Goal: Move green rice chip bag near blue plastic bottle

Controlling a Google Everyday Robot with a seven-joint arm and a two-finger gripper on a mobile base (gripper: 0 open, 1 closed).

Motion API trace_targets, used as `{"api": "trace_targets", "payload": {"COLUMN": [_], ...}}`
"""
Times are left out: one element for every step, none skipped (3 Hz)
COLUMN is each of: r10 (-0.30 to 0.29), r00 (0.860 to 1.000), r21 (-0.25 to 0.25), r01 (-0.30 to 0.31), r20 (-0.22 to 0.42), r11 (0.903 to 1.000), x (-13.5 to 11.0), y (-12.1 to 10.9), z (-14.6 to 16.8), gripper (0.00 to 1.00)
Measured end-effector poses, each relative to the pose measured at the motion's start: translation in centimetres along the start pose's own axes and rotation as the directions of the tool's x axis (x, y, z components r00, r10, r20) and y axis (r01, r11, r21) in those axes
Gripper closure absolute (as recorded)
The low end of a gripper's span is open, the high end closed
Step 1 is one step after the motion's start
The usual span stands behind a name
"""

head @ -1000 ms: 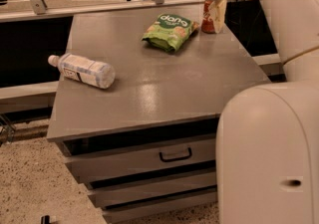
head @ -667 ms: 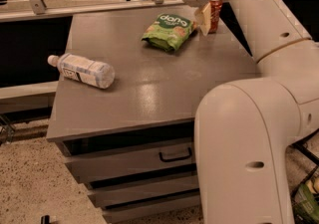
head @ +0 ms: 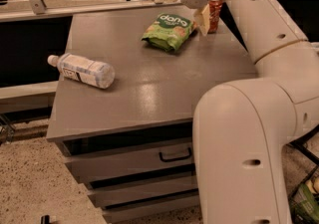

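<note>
1. Movement is seen in the arm (head: 259,24) alone: compared with a second ago, the gripper (head: 181,17) is found further left, no longer above the red can (head: 215,11) but over the far right edge of the chip bag (head: 168,31).
2. Its two fingers (head: 202,21) are spread apart and nothing is held between them; one is seen at the far side of the bag, the other just beside the bag's right edge, in front of the can.
3. The chip bag is left where it was, lying flat on the far right part of the cabinet top (head: 149,93), near the can and not yet lifted.
4. The bottle (head: 82,70) is likewise unmoved, lying on its side at the left of the top, cap pointing left, well apart from the bag.
5. The approach is judged nearly done; a descent and a closing of the fingers on the bag are still needed before it can be carried left and nearer, toward the bottle.
6. Care is called for with the can, which could be knocked by the right-hand finger.
</note>
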State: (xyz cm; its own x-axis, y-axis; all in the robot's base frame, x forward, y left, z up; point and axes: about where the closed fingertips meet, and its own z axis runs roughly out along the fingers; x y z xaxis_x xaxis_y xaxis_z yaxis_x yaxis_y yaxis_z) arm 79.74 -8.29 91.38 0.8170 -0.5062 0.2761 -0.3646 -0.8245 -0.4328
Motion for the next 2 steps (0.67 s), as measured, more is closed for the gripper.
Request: {"api": "trace_targets", "payload": {"r10": [-0.036,-0.077], "r00": [0.999,0.996], "r21": [0.014,0.021], "r01": [0.036,0.076], "r20": [0.019,0.039], "r11": [0.9992,0.9969], "x": [-0.2,-0.5], "y": [-0.3,-1.1], "z": [1.8,4.1], "gripper": [0.00,0.00]}}
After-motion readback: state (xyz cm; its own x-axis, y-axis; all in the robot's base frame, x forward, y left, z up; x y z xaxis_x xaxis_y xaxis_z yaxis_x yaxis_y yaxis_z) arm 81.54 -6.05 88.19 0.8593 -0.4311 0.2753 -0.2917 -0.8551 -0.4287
